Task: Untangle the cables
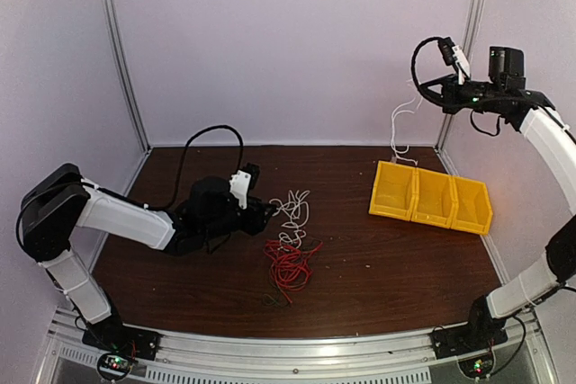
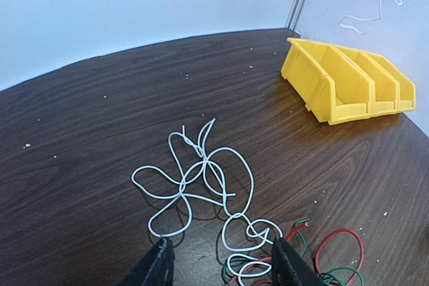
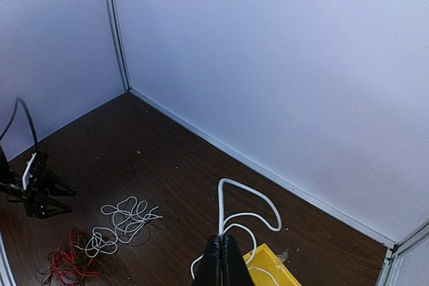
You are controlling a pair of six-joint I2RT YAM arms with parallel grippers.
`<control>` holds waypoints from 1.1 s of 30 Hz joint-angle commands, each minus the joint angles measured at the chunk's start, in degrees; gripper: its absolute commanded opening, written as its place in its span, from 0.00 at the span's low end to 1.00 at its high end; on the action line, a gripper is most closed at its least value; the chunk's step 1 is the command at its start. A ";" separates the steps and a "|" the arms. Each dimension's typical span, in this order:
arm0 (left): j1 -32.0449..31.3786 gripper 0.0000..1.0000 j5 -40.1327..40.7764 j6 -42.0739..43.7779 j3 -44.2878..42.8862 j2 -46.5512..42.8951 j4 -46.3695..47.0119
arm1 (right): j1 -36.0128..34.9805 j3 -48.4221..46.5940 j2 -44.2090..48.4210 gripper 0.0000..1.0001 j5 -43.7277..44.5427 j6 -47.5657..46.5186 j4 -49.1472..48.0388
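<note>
Where the table (image 1: 378, 285) runs toward the right wall sits a yellow bin (image 1: 417, 195), three compartments in a row. The top view shows plain yellow floors in all three.

Right gripper (image 1: 461, 62) is high above the bin's far side, fingers pinched flat together on a hanging white cable (image 1: 402, 119). That cable drops along the back wall to the table just behind the bin's far-left corner. In the right wrist view a strand crosses the bin's rim; whether it is inside or only above it, cannot tell.

Left of the bin, well apart from it, is the tangle: white loops (image 1: 292, 213), with the red cable (image 1: 288, 263) on their near side and a dark green strand (image 2: 335, 275) mixed into the red.

Left gripper (image 1: 265, 211) is low at the tangle's side away from the bin, jaws about half apart, nothing clamped. The nearest loops lie on the wood below and beyond its fingertips.

Bare wood lies between bin and tangle, and from the tangle to the back wall.
</note>
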State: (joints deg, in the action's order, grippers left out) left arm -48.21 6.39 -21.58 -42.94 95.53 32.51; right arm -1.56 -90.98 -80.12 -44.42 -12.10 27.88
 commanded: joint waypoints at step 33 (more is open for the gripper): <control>0.00 0.51 -0.14 -1.71 0.14 0.35 2.21 | 0.22 21.46 -11.42 0.00 10.53 -1.36 -15.91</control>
State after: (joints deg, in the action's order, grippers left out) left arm -48.21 6.42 -22.87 -42.44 95.57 32.82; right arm -1.19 -71.37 -89.62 -35.55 -13.41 15.88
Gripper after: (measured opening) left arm 0.505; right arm 0.007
